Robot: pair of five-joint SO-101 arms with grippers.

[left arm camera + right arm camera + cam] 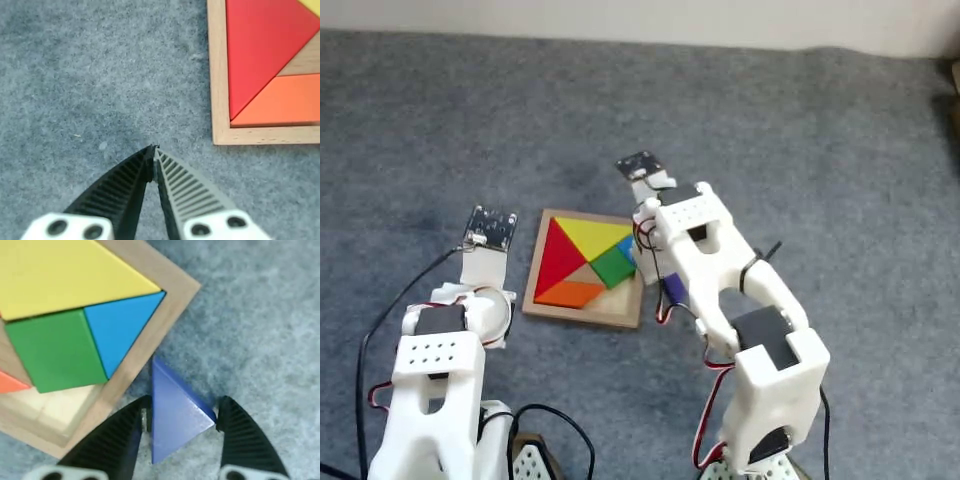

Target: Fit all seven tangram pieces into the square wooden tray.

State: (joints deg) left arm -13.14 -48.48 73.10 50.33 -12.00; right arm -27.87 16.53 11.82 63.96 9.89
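The square wooden tray (582, 314) lies mid-table holding a red triangle (556, 262), a yellow triangle (592, 237), a green square (612, 267), a light blue triangle (626, 250) and an orange piece (570, 293). Bare wood (620, 300) shows in its near right corner. My right gripper (182, 412) is shut on a dark blue triangle (175, 415) just outside the tray's rim (140, 365), beside the light blue triangle (122, 332). My left gripper (151, 150) is shut and holds nothing, over the carpet off the tray's corner (218, 135).
Grey carpet (800, 150) covers the whole table, with open room behind and to both sides of the tray. Both arm bodies stand at the near edge, with cables (380, 330) trailing by the left one.
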